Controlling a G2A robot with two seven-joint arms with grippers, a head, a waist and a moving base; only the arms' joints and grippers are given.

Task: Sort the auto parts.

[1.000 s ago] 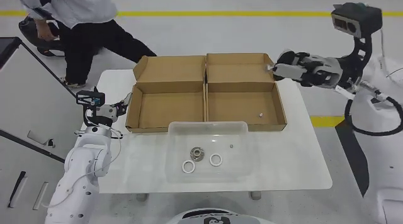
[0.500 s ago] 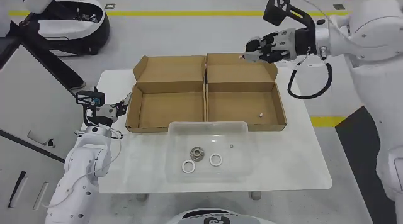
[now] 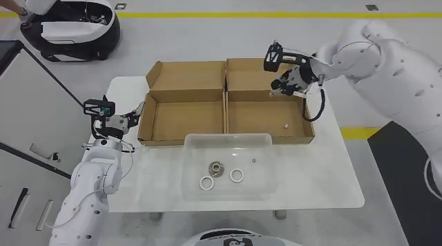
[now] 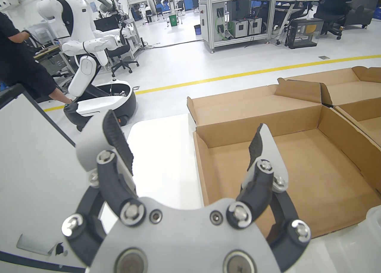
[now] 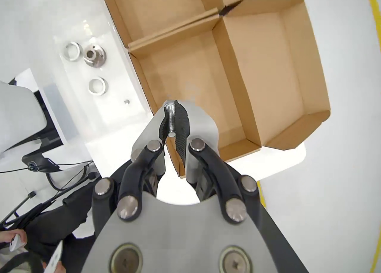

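**Right hand** (image 5: 172, 105): narrow, pads clamped on a threaded bolt (image 5: 170, 123). The head, the thread and the far end show between the pads.

**Right box** (image 5: 190, 62): open cardboard, directly under and just beyond the right hand's fingertips, with its lid folded back to the hand's far side. The hand hides part of the floor. From above, a small pale part (image 3: 286, 127) lies on that floor below the hand. It is too small to name.

**Clear tray** (image 3: 257, 137): past the right box from the right hand, just beside the box's wall. It holds two metal rings (image 5: 71, 51). One ring lies just beside a flanged hub (image 5: 94, 54) and the other a little apart. There is also a tiny piece (image 5: 126, 101), too small to make out.

**Left box** (image 4: 268, 173): beside the right box, farther from the right hand, and cut off at the picture's edge.

**Left hand** (image 4: 184, 125): fingers spread wide, over the tabletop (image 4: 160, 152), with the left box's outer wall just ahead of it.
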